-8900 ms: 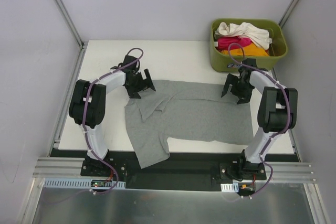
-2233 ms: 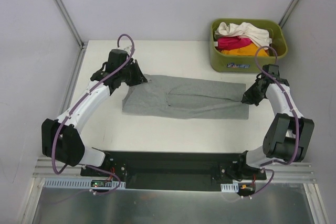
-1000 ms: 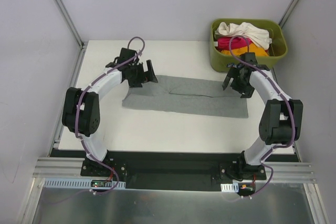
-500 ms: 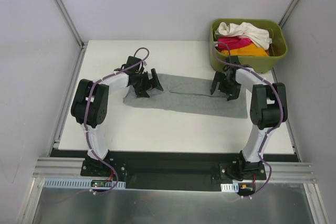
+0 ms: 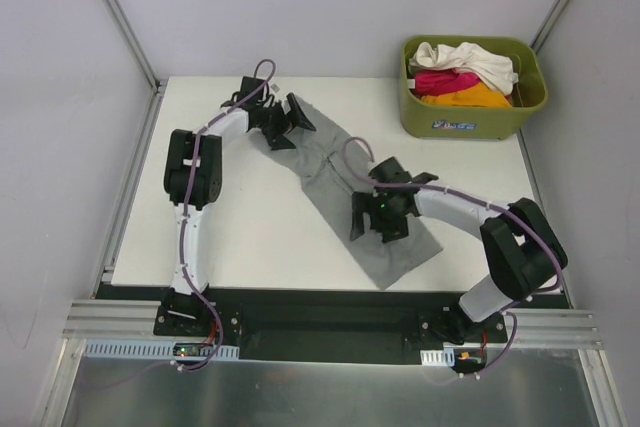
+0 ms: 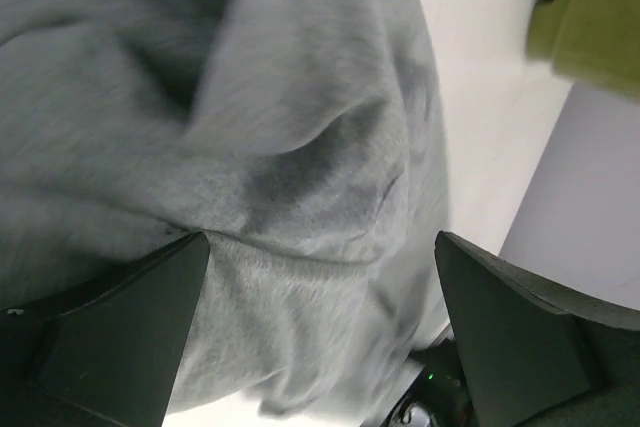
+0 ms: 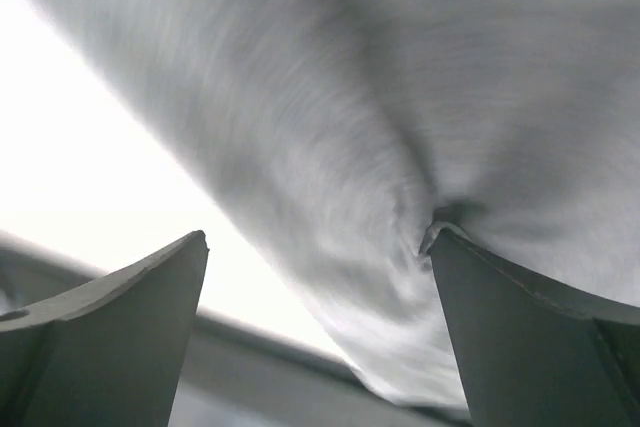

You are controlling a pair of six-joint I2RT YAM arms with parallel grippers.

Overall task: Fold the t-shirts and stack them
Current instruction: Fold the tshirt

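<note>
Overhead view: grey t-shirt [image 5: 335,172], folded into long strip, lies diagonally across white table [image 5: 250,227]. At its far end sits left gripper [image 5: 290,119]; over its near half, right gripper [image 5: 380,219]. Green bin [image 5: 470,125] at far right corner holds cream shirt [image 5: 465,59], pink shirt [image 5: 440,80], orange shirt [image 5: 475,97].

Left wrist view: fingers [image 6: 120,327] wide apart, rumpled grey cloth between them.

Right wrist view: fingers [image 7: 110,317] wide apart, blurred grey cloth beneath.

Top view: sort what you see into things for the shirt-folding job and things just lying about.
Job: grey t-shirt; cream-white t-shirt; pink t-shirt; orange t-shirt.
Just lying about: olive-green bin holding the last three; white table.
</note>
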